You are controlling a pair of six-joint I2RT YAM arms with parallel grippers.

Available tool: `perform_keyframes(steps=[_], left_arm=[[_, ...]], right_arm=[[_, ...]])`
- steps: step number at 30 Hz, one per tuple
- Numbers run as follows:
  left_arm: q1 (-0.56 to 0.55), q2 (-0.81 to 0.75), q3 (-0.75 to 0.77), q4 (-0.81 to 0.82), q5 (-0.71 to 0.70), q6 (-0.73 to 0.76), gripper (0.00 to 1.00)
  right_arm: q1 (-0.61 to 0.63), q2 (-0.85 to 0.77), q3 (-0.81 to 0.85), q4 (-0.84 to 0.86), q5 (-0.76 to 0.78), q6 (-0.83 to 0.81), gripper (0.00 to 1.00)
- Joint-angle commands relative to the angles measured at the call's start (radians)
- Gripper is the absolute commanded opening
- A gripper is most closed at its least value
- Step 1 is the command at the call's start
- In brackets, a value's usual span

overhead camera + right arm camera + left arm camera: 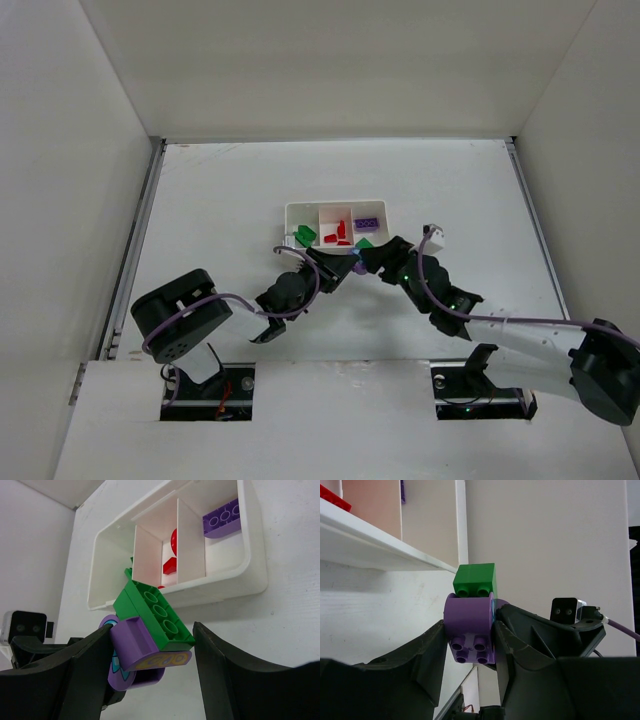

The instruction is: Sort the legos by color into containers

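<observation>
A rounded purple lego (468, 625) with a green brick (475, 580) stuck on it hangs just in front of the white tray (335, 205). My left gripper (470, 640) is shut on the purple piece, both fingers pressed to its sides. My right gripper (152, 630) is closed on the same pair. Its left finger is by the purple piece (132, 640), and its right finger touches the green brick (152, 615). In the tray, a green lego (305, 235) lies in the left compartment, red legos (340, 232) in the middle and a purple brick (222, 519) in the right.
The tray's near wall (250, 570) stands close behind the held pieces. Both arms meet in the middle of the white table, with high white walls on three sides. The table's metal side rail (140, 230) runs along the left.
</observation>
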Motion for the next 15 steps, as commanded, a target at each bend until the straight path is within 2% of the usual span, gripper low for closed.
perform_keyframes(steps=[1, 6, 15], left_arm=[[-0.005, -0.016, 0.027, 0.21, 0.024, 0.024, 0.26], [-0.005, -0.053, -0.001, 0.208, 0.044, 0.024, 0.21], [0.002, -0.092, -0.016, 0.21, 0.111, 0.002, 0.19]], right_arm=[[0.01, -0.026, 0.023, 0.075, 0.002, 0.009, 0.56], [-0.041, -0.051, 0.006, 0.075, -0.009, -0.016, 0.55], [-0.09, -0.094, 0.001, 0.067, -0.01, -0.081, 0.54]])
